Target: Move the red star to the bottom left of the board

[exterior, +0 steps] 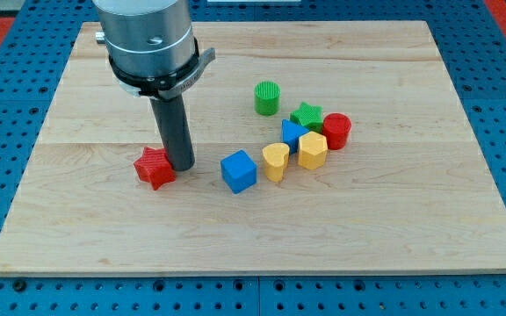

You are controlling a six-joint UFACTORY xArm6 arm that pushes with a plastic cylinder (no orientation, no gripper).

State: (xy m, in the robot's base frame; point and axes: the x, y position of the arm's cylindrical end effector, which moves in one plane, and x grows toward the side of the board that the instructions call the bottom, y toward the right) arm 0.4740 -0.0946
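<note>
The red star [154, 167] lies on the wooden board [104, 228], left of the middle. My tip [181, 167] stands on the board right against the star's right side, touching or nearly touching it. The rod rises from there to the grey arm body at the view's top. The board's bottom left corner lies well below and to the left of the star.
To the right of my tip lie a blue cube [238, 170], a yellow heart [275, 161], a yellow hexagon [313, 150], a small blue block [293, 133], a green star [307, 115], a red cylinder [336, 130] and a green cylinder [268, 97].
</note>
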